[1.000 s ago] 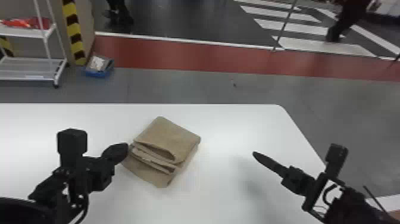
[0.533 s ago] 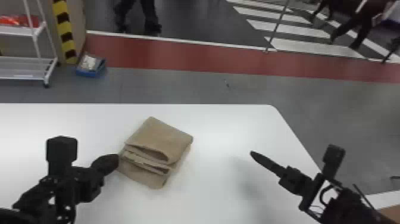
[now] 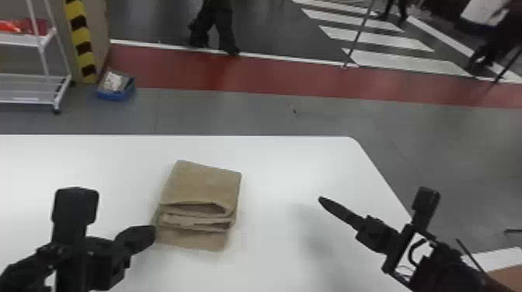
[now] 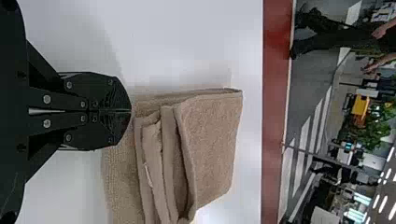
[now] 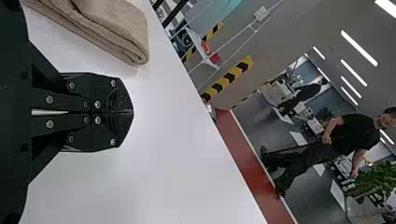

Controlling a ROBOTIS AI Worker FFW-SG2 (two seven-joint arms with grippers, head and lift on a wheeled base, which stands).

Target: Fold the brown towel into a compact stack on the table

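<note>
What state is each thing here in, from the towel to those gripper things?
Brown towel: folded in layers, near edges uneven, flat on the table.
Left gripper: shut.
Right gripper: shut.
Blue box: on the floor, holding something pale.

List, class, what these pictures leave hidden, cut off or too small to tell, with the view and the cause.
- Brown towel: in the head view, its upper folds hide its underside.
- Towel's far layers: in the right wrist view, cut off by the picture's edge.
- White table: in the head view, its near side is cut off by the edge.
- Blue box: in the head view, contents too small to name.
</note>
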